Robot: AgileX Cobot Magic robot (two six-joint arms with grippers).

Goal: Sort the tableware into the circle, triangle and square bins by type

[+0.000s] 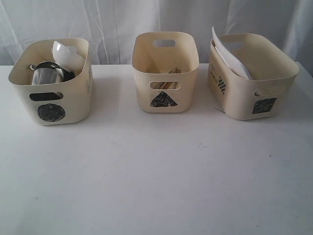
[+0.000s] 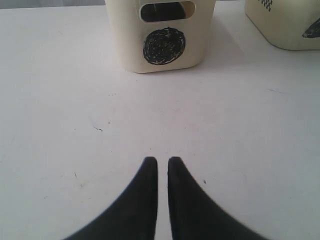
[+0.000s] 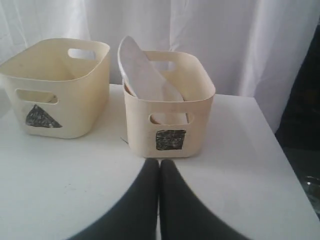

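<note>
Fingers [image 2: 142,200] of the left gripper [image 2: 163,161] stood drawn almost together with only a thin slit between the dark tips and nothing in it, held low over the white table [image 1: 156,171] and pointing towards the circle bin [image 2: 160,30], which stood well ahead of them. The right gripper [image 3: 159,162] had its tips pressed together, likewise empty, aimed at the square bin [image 3: 170,110], which stood well ahead of its tips, with the triangle bin [image 3: 55,75] just beside that one. Neither arm showed in the exterior view. Seen from there, the circle bin [image 1: 51,98] sat at ten o'clock on the table, the triangle bin [image 1: 165,73] at twelve and the square bin [image 1: 244,93] at two, each well apart from its neighbour. Inside the circle bin a steel handled mug [image 1: 45,76] lay tilted, and the small white bowl [image 1: 66,54] leaned against the back wall behind it; other steel pieces could not be told apart. Wooden chopsticks [image 1: 172,71] showed low inside the triangle bin; any other cutlery there was too hidden to name. The large white square plate [image 1: 230,58] stood on edge in the square bin, leaning, its upper corner above the rim, as the right wrist view also showed it [image 3: 145,75].
</note>
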